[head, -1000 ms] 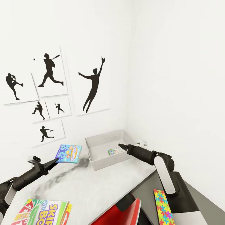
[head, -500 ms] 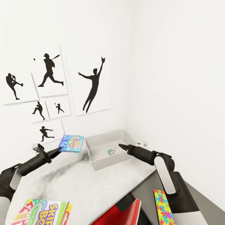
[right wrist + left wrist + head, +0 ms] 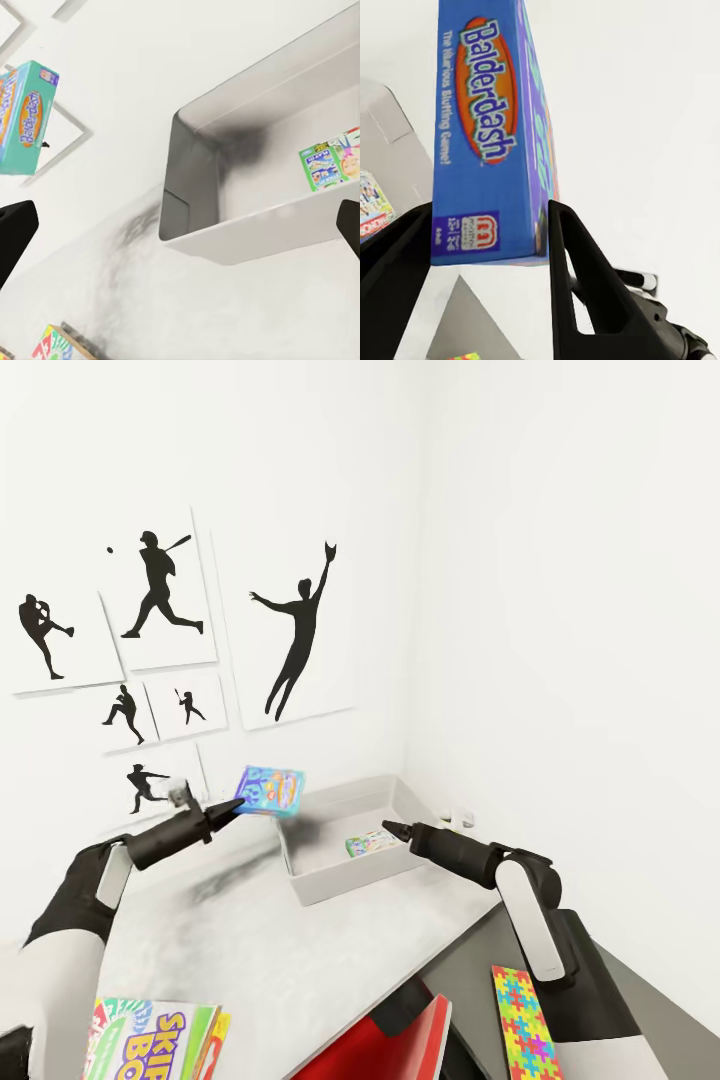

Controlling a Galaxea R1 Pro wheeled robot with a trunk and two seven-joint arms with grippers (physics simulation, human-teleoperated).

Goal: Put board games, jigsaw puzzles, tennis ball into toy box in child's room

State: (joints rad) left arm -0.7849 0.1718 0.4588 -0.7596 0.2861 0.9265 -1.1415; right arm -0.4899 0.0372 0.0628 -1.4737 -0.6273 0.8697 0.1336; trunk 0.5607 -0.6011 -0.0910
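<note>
- Blue printed cardboard game box (image 3: 270, 791): motion-blurred in head view, print unreadable there; its top runs off the upper edge in left wrist view (image 3: 487, 135).
- Yellow, green and red lettered game box (image 3: 150, 1040): cut by bottom edge, lower left of head view.
- Thin multicoloured jigsaw board (image 3: 522, 1025): lower end cut by bottom edge.
- Small printed box (image 3: 370, 845) inside shallow light-grey bin (image 3: 330, 880): too small to read; partly behind right gripper (image 3: 388, 827).
- Red chair back (image 3: 400, 1045): cropped at bottom.

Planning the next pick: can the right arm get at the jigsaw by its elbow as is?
Probably not without folding back. The right hand is open, stretched forward at the toy box, while the jigsaw lies behind it beside the forearm. Nothing covers the jigsaw.
</note>
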